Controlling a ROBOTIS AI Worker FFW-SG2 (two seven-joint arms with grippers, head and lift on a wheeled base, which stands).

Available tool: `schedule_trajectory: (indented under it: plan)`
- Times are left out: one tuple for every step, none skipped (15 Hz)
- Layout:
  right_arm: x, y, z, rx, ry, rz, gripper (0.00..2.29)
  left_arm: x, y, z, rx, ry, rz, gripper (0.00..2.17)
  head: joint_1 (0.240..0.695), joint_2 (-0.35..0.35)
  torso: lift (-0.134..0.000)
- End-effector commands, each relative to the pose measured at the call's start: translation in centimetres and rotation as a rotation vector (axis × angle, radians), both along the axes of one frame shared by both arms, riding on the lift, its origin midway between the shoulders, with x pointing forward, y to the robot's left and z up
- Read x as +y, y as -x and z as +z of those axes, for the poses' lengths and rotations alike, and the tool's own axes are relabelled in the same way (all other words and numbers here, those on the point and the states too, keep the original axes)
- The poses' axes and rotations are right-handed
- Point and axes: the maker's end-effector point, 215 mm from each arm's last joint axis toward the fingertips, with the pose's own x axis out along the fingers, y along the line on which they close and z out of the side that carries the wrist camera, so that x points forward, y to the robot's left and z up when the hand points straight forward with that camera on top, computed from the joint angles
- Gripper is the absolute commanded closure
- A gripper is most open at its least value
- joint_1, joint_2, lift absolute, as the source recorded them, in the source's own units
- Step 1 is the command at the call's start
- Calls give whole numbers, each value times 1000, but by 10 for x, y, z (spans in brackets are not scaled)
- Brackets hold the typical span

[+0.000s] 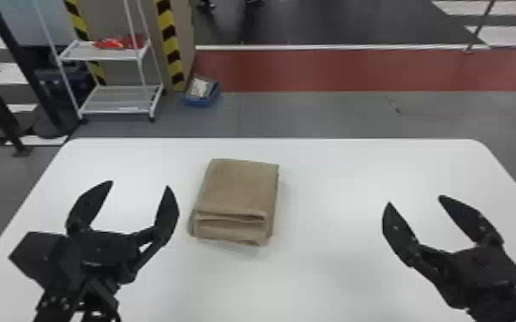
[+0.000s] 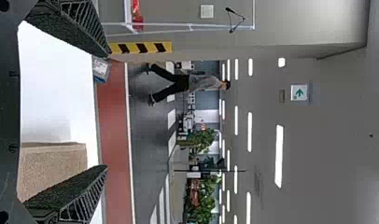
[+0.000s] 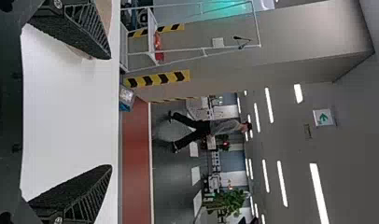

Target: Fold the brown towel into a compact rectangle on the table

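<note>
The brown towel lies folded into a compact, layered rectangle on the white table, its stacked folds facing the robot. Left of it, my left gripper stands open with nothing between its fingers. My right gripper is also open and unloaded, well to the towel's right. In the left wrist view, the towel shows partly behind one finger of the left gripper. In the right wrist view, a bit of the towel shows behind one finger of the right gripper.
Beyond the table's far edge, a white shelf cart stands on the floor at the back left. A blue box sits on the floor beside a striped pillar.
</note>
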Motion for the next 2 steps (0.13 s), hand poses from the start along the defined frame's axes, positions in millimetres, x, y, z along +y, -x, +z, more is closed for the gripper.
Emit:
schedule_trajectory:
  plan:
    - [-2, 1, 1, 0, -7, -4, 49, 0, 2, 0, -2, 2, 1, 39, 695, 21, -125]
    - [-3, 1, 1, -1, -8, -5, 49, 0, 3, 2, -11, 6, 2, 39, 695, 22, -125]
